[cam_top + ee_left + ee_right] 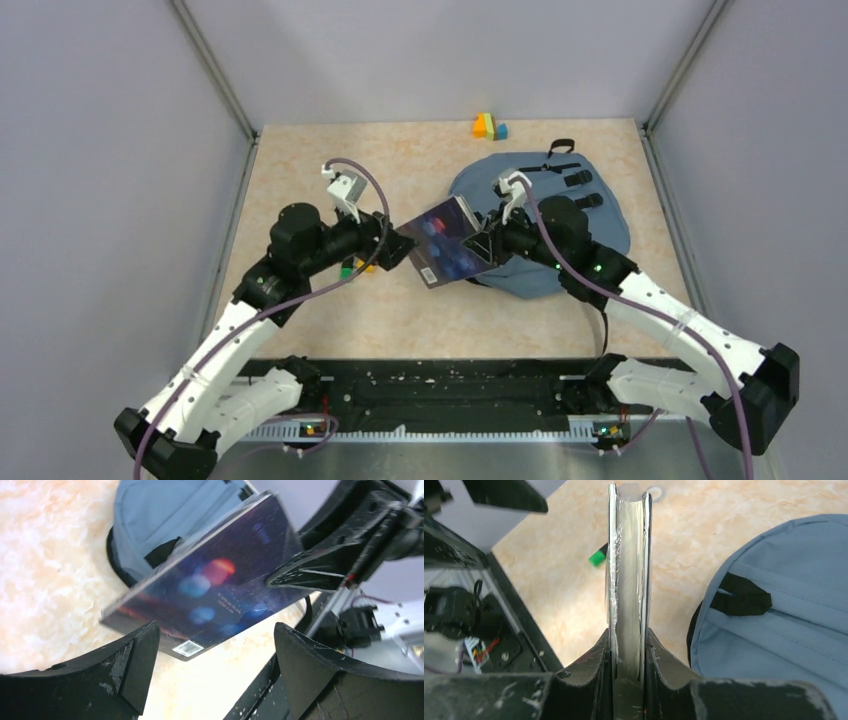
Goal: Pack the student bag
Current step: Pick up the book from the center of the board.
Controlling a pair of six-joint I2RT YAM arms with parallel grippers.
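Observation:
The student bag is a grey-blue backpack lying flat at the right middle of the table; it also shows in the left wrist view and the right wrist view. My right gripper is shut on a dark blue plastic-wrapped book and holds it tilted above the table, left of the bag. The right wrist view shows the book edge-on between the fingers. My left gripper is open just left of the book, not touching it.
A green marker and a small yellow thing lie on the table under the left arm. Coloured blocks stand at the far edge. A black rail runs along the near edge.

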